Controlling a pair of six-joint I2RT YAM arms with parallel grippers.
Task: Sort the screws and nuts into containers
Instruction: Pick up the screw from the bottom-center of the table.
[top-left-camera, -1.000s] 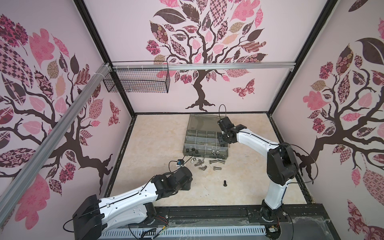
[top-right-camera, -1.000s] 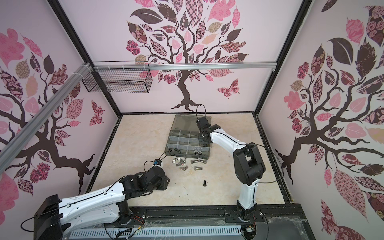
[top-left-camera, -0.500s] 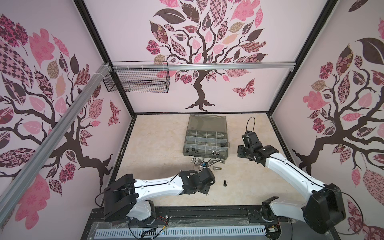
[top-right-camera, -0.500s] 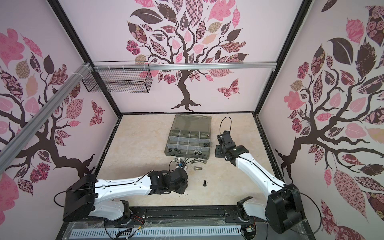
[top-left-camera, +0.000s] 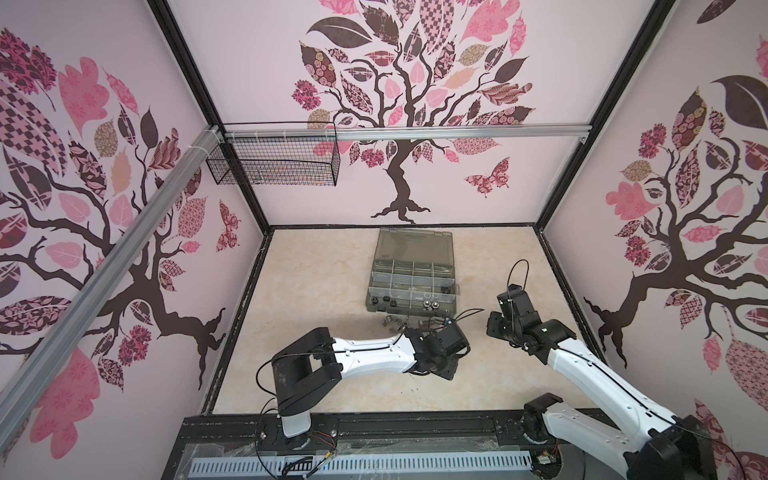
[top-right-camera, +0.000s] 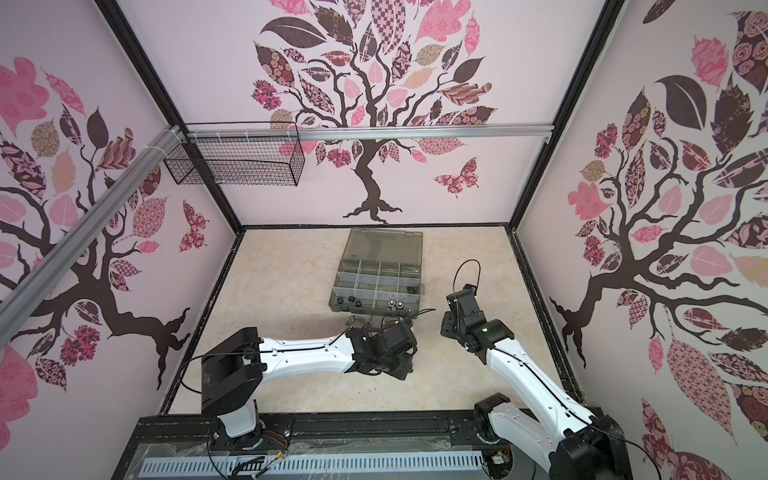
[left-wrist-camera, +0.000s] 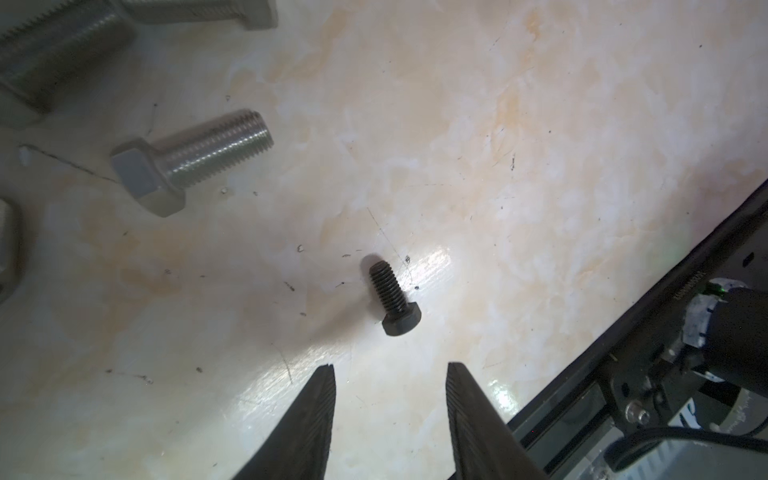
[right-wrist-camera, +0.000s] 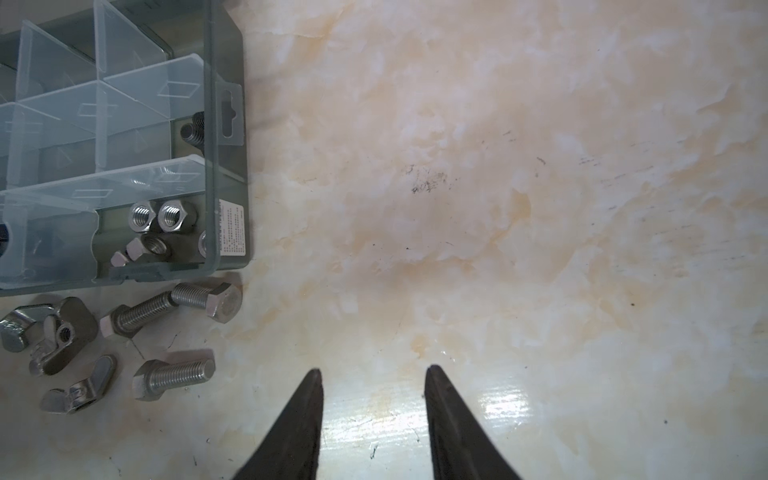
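The organizer case (top-left-camera: 409, 309) lies open on the marbled table (top-left-camera: 316, 291), its lid flat behind it. In the case's front right corner compartment sit silver hex nuts (right-wrist-camera: 162, 216). In the compartment behind that one is a short black bolt (right-wrist-camera: 194, 131).

Just in front of the case's front wall, three silver hex bolts (right-wrist-camera: 174, 378) and a few silver wing nuts (right-wrist-camera: 54, 332) lie loose on the table.

Farther out from the case than these, a lone black hex bolt (left-wrist-camera: 395, 301) lies flat, its head toward the left fingers (left-wrist-camera: 307, 415). These fingers stand moderately apart and empty, their tips just short of the bolt and not touching it.

The right fingers (right-wrist-camera: 291, 424) are also moderately apart and hold nothing. They are over bare table, off the case's front right corner.
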